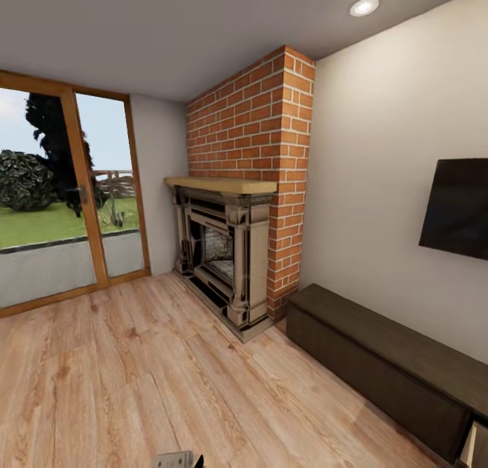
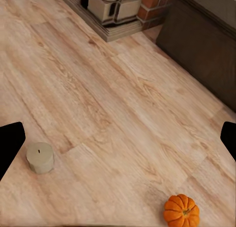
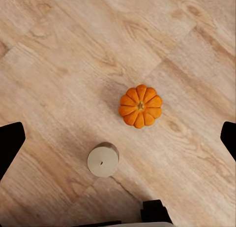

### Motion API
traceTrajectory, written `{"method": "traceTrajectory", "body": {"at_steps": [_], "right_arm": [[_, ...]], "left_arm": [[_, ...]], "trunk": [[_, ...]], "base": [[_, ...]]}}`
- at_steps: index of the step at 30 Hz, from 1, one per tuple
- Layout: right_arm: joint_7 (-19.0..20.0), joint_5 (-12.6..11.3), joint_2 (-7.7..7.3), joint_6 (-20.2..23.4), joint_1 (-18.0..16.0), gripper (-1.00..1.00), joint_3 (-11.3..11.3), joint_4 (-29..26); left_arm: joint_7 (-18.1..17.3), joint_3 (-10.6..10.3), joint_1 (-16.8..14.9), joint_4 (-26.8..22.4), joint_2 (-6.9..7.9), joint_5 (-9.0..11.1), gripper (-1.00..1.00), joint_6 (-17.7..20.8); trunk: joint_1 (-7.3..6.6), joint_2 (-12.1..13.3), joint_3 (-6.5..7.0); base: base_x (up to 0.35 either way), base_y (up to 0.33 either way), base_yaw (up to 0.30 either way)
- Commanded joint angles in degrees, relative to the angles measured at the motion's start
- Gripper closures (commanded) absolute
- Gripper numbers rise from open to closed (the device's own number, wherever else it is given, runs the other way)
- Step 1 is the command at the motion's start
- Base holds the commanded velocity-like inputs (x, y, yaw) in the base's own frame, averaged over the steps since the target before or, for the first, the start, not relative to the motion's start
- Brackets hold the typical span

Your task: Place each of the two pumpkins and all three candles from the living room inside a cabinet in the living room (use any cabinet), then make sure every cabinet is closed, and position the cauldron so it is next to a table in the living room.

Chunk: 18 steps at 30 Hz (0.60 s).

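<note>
In the left wrist view a beige-grey candle stands on the wood floor beside one black fingertip, and an orange pumpkin lies further off. My left gripper is open above the floor, holding nothing. The right wrist view looks straight down on a pumpkin and a candle close together, with my right gripper open high over them. The long dark-brown cabinet runs along the right wall, and its end shows as a dark-brown block in the left wrist view. A pale drawer edge shows at its near end.
A beige stone fireplace under a red brick chimney stands left of the cabinet. Its base appears in the left wrist view. Glass doors fill the left wall. A black TV hangs above the cabinet. Wood floor spreads ahead.
</note>
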Motion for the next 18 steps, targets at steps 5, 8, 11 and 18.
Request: {"method": "traceTrajectory", "body": {"at_steps": [5, 8, 11, 18], "right_arm": [[-0.4, -0.3, 0.02, -0.1, 0.0, -1.00, 0.6, -0.2], [-0.4, -0.3, 0.04, -0.1, 0.0, -1.00, 0.6, -0.2], [-0.4, -0.4, 0.11, -0.1, 0.0, -1.00, 0.7, -0.2], [-0.3, -0.3, 0.64, -0.1, 0.0, -1.00, 0.7, -0.2]], "left_arm": [[0.4, 1.5, 0.7, 0.2, 1.42, 4.9, -1.00, 0.2], [0.4, 1.8, 0.8, 0.3, 2.18, 5.9, -1.00, 0.1], [0.4, 2.0, 0.9, 0.5, 2.50, 6.3, -1.00, 0.1], [0.4, 2.1, 0.9, 0.7, 2.91, 6.5, -1.00, 0.1]], "trunk": [[1.11, -2.1, -0.97], [1.77, -3.3, -1.51], [2.43, -4.5, -2.05], [3.97, -7.3, -3.30]], "base": [[0.000, 0.000, 0.000], [0.000, 0.000, 0.000], [0.000, 0.000, 0.000], [0.000, 0.000, 0.000]]}}
